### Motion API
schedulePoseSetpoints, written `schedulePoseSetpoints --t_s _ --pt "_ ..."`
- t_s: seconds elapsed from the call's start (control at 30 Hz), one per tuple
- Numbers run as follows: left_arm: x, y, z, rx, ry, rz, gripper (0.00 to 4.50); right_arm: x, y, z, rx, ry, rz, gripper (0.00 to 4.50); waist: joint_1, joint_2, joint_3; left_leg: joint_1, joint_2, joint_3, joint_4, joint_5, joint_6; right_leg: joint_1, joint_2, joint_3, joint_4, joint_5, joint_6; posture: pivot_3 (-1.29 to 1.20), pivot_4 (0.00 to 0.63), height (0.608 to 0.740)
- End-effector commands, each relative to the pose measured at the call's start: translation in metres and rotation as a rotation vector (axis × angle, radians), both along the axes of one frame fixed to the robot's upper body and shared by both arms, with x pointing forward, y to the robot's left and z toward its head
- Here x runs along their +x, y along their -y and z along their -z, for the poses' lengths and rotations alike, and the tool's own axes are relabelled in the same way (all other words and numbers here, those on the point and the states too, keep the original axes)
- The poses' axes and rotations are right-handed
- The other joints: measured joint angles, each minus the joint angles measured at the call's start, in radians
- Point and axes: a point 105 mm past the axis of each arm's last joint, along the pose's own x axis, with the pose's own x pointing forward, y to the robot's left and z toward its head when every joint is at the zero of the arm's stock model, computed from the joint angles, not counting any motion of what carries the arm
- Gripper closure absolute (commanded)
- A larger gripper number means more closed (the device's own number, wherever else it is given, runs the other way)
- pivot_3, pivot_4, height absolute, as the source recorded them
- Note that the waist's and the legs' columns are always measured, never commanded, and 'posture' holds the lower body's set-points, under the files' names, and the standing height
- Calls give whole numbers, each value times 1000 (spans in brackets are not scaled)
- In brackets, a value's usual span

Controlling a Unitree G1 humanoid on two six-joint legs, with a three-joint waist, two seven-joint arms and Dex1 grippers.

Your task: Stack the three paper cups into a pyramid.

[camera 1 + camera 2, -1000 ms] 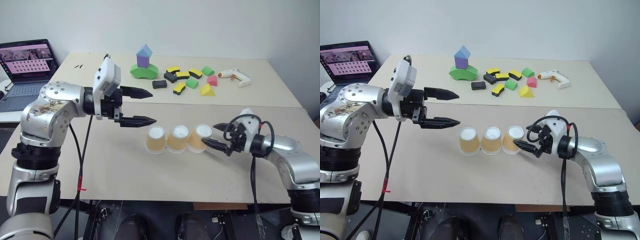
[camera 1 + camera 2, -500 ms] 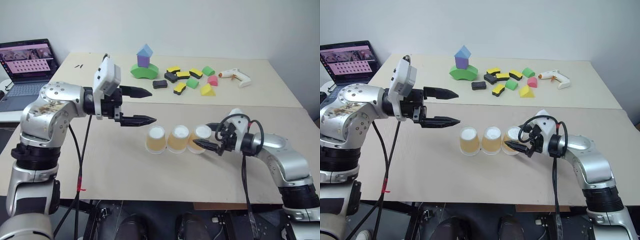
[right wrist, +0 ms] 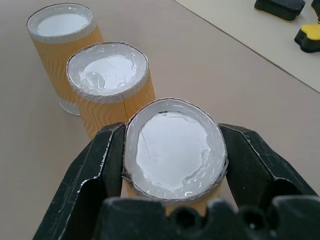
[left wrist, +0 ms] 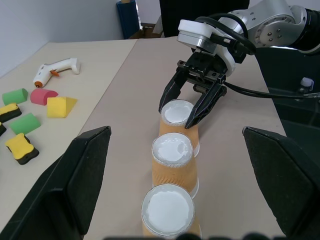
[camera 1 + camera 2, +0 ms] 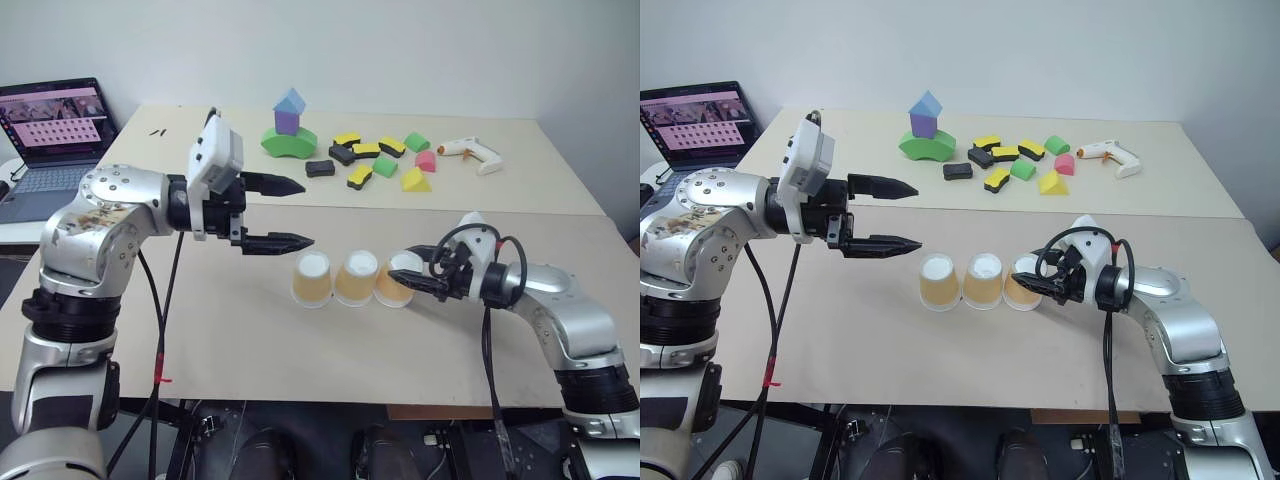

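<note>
Three paper cups [image 5: 350, 277] stand upside down in a touching row at the counter's [image 5: 250, 340] centre. The right hand [image 5: 408, 281] pinches the rightmost cup [image 3: 172, 150], probably the pyramid's top. The left hand [image 5: 285, 213] hovers wide apart, upper left, leaving room.

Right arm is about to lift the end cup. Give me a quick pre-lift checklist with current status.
1. Right gripper shut on the end cup, fingers on both sides near its top: ok.
2. End cup undamaged: ok, its top looks round.
3. Middle cup and far cup upright, base up: ok.
4. Gap between end cup and middle cup: not ok, they sit close together or touching, so a lift may drag the neighbour.
5. Left gripper open, above the table and away from the cups: ok.
6. Base pair touching: cannot tell.
</note>
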Motion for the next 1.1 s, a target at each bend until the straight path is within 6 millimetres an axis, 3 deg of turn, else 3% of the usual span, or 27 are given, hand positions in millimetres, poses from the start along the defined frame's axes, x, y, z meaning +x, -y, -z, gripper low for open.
schedulePoseSetpoints --t_s 0.03,0.17,0.43,0.57,0.7,0.87,1.1 --pt "-4 -1 -7 -4 28 6 0 0 -1 -13 15 46 -4 1901 0 0 0 0 0 0 0 0 0 0 0 0 0 0 0 0 150 703" --pt "2 -10 0 -13 7 -30 0 -1 2 -33 8 82 -23 1901 0 0 0 0 0 0 0 0 0 0 0 0 0 0 0 0 150 703" --pt "14 -29 29 16 -20 -109 0 -3 28 -70 -57 107 -50 1901 0 0 0 0 0 1 -1 0 0 0 0 0 0 0 0 0 150 703" --pt "13 -30 30 18 -16 -107 0 -7 25 -87 -75 109 -122 1901 0 1 0 0 0 0 0 0 0 0 0 0 0 0 0 0 150 703" --pt "12 -32 31 21 -16 -106 0 -17 20 -115 -68 108 -245 1901 -1 1 1 -1 0 1 0 0 0 -1 0 1 0 0 0 0 150 703" --pt "10 -31 35 34 -22 -100 0 -25 -11 -145 -51 107 -419 1901 -5 1 1 0 0 1 -1 0 0 -2 0 1 0 0 0 0 150 703" --pt "7 -32 37 38 -27 -104 0 -32 -66 -135 -47 69 -608 1901 -6 1 1 -1 0 2 0 0 0 -3 0 1 1 0 -1 0 150 703"
